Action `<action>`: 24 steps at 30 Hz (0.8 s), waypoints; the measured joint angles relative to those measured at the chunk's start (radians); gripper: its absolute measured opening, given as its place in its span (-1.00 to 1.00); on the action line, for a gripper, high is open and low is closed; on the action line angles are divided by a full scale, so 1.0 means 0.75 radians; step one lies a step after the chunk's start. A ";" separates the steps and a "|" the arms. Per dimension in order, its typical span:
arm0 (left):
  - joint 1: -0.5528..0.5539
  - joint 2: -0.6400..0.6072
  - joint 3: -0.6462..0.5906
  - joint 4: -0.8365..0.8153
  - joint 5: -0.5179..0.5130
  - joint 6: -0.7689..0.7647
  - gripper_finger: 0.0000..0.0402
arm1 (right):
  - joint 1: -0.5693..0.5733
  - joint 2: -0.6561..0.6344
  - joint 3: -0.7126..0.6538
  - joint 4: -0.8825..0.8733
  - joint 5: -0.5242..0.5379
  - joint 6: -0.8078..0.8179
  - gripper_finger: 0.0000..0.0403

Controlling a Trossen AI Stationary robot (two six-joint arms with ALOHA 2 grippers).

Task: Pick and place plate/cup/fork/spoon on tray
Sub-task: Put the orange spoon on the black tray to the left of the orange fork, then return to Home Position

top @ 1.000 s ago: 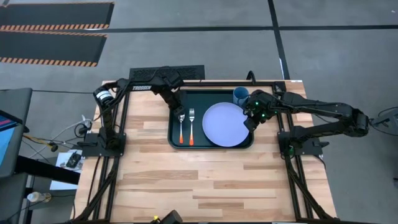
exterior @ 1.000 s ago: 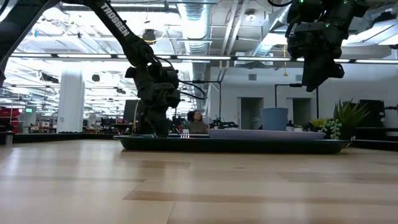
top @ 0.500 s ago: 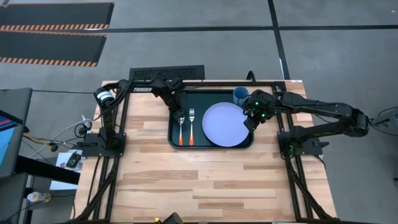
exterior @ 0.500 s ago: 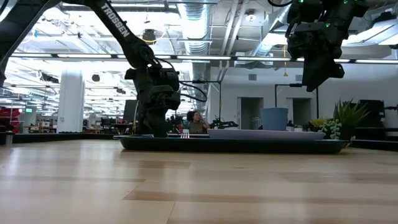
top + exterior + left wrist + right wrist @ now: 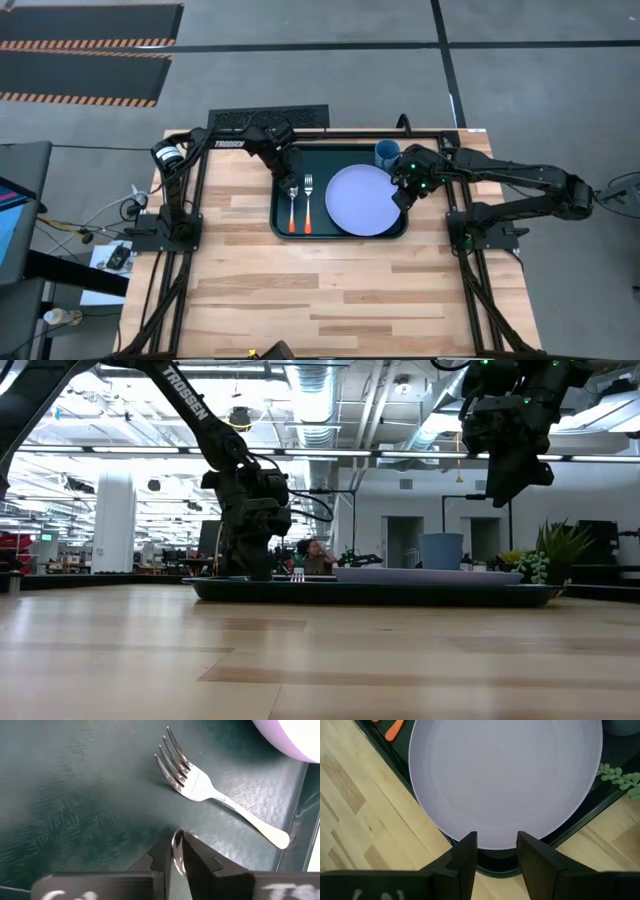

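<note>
The work surface is a light wooden table (image 5: 330, 270) of butcher-block planks, standing on a grey concrete floor with hazard-striped mats at the far left. The low view looks into a large open hall with ceiling ducts, white columns, a potted plant at the right and a seated person far behind the tray.

All task items lie on the dark tray (image 5: 282, 220) at the far centre of the table. The spoon (image 5: 292, 205) and fork (image 5: 308, 200) lie side by side, parallel, in the tray's left part, orange handles toward the near edge. The plate (image 5: 360, 200) fills the right part. The cup (image 5: 387, 153) stands upright at the far right corner.

Change over the last second: the left gripper (image 5: 288, 180) has shifted slightly at the spoon's bowl end and its fingers have begun to part by a small amount. In the left wrist view the jaws stand nearly together, with the spoon's bowl edge showing between the fingertips (image 5: 192, 855). Judgement: the spoon is being released, and this is the last placement.

The right gripper (image 5: 403, 195) hovers above the plate's right rim, unchanged, fingers apart and holding nothing.
</note>
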 joint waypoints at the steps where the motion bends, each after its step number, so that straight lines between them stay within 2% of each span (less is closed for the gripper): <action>1: 0.000 0.000 0.000 0.004 0.000 0.002 -0.83 | 0.000 0.000 0.000 0.000 0.000 0.000 -0.20; 14: 0.017 -0.015 0.000 0.006 0.007 -0.049 -0.38 | 0.000 0.000 0.000 0.011 0.000 -0.007 -0.20; 19: 0.061 -0.118 0.077 -0.089 0.044 -0.114 -0.31 | -0.007 -0.013 0.022 0.043 -0.001 -0.058 -0.20; 24: 0.076 -0.298 0.223 -0.216 0.045 -0.081 -0.31 | -0.020 -0.030 0.200 0.053 -0.003 -0.195 -0.20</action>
